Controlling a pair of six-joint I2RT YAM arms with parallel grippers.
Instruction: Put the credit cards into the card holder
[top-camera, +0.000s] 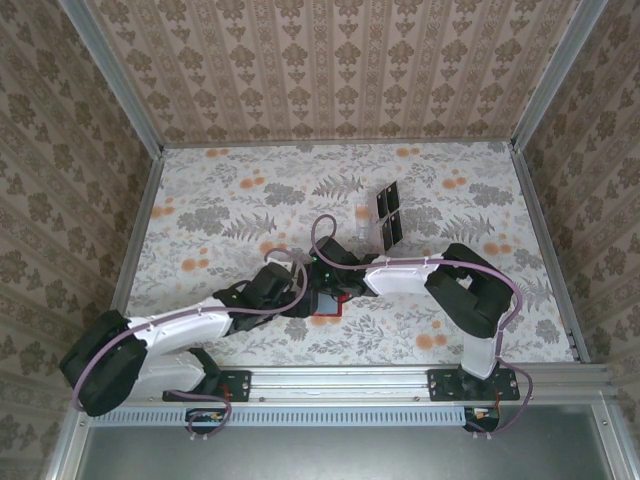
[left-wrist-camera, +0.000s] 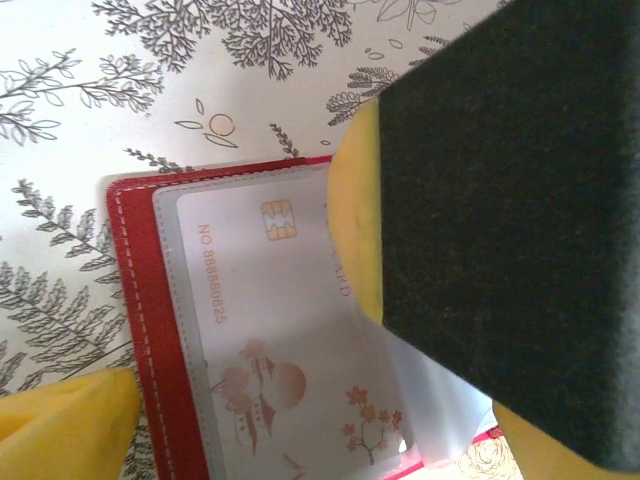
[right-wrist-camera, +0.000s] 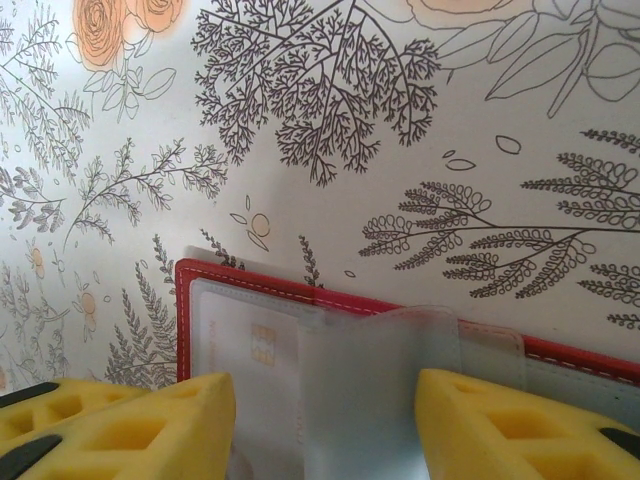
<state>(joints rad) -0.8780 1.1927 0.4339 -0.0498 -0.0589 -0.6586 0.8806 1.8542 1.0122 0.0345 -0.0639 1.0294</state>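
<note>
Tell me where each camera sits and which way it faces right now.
Top external: above and behind the bases, looking down on the floral table; both arms meet over the red card holder.
Left wrist: close above the open card holder, looking down; yellow pads of the left gripper flank it.
Right wrist: low, looking across the card holder at the table; the right gripper sits at the bottom.
Shared: both wrist views show the chip card in its clear sleeve.
</note>
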